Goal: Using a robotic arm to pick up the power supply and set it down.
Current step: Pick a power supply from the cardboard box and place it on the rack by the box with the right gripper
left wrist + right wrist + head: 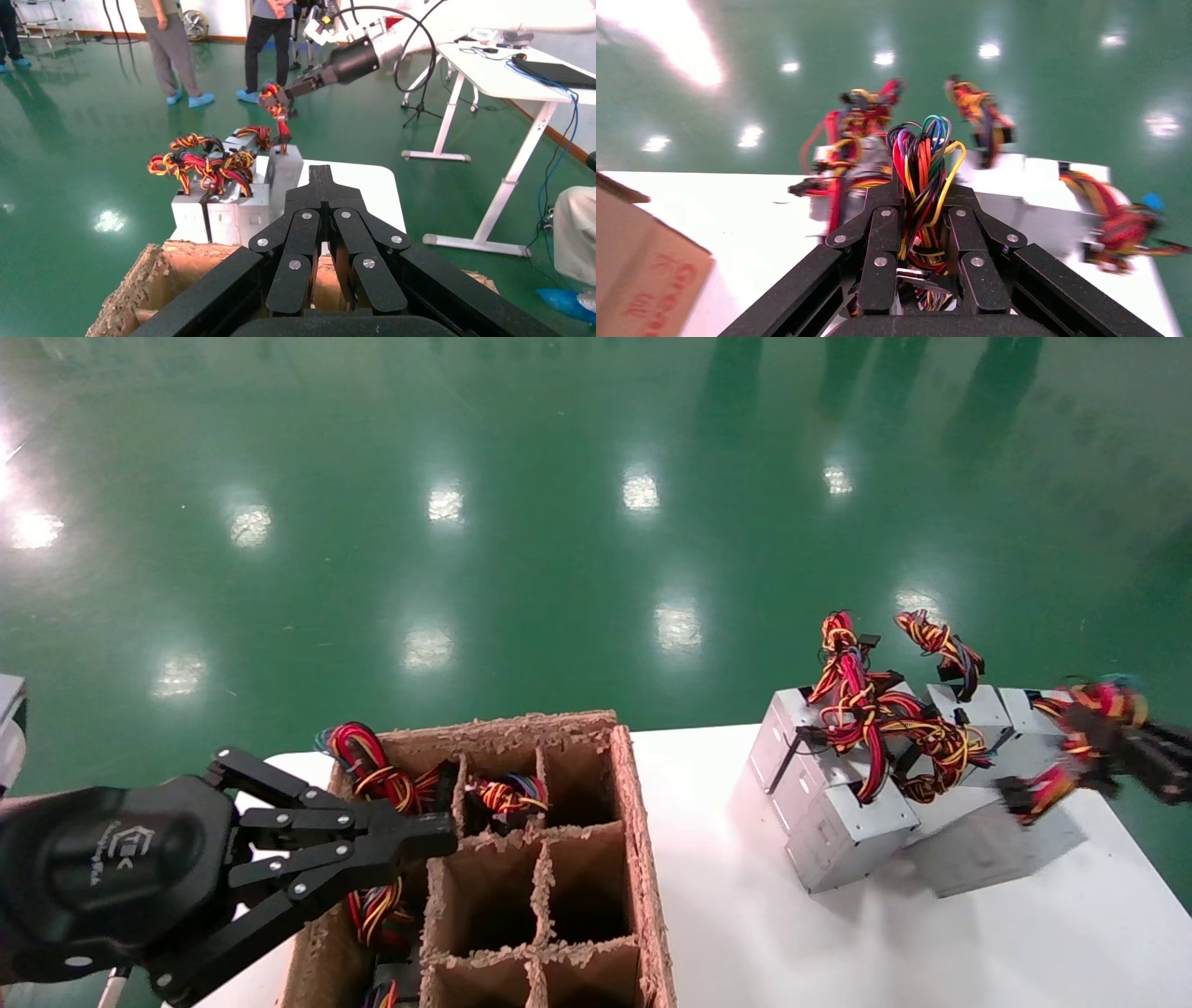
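The right tool [923, 210] is clamped on a wire bundle [921, 165] at the far right edge of the white worktop [745, 915], beside the pile of power supplies [847, 831]. The left tool [419, 836], its fingers together, hovers over the cardboard divider box [643, 859].

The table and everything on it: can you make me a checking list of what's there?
Surface: white table, bare between box and pile.
Job's things: silver power supplies piled at its right end.
Clutter: cardboard divider box, wires in some cells.
Grippers: right gripper shut on wire bundle; left gripper shut, over the box.
Cables: red-yellow wires tangled atop the pile.
Surroundings: green floor; people standing.
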